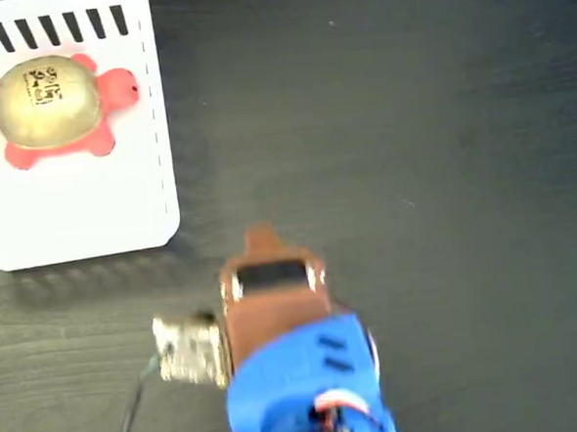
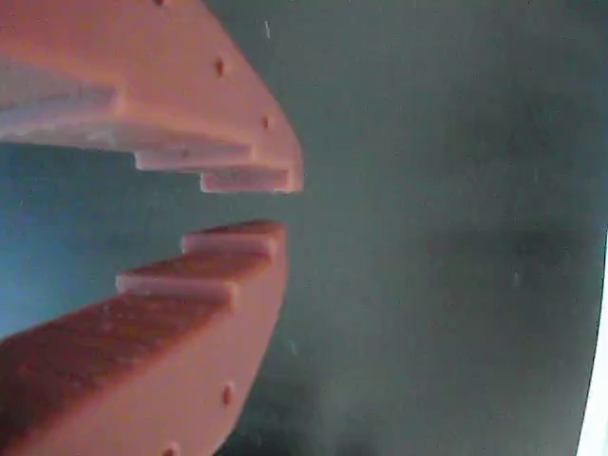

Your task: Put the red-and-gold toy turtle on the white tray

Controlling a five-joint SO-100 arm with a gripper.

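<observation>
One glossy gold-domed turtle (image 1: pixel 52 108) on flat white tray (image 1: pixel 92 208); stepped orange claw (image 2: pixel 261 204) (matte plastic) slightly apart, empty.

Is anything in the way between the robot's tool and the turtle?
Nothing visible is. The turtle already sits on the tray, top left in the fixed view. The tool is empty over bare dark table to the lower right, with only table and tray between them.

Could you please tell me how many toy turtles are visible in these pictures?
1. The red-and-gold toy turtle lies on the white tray at the fixed view's upper left, head pointing right. The wrist view shows only the gripper over dark table; none appears hidden.
</observation>
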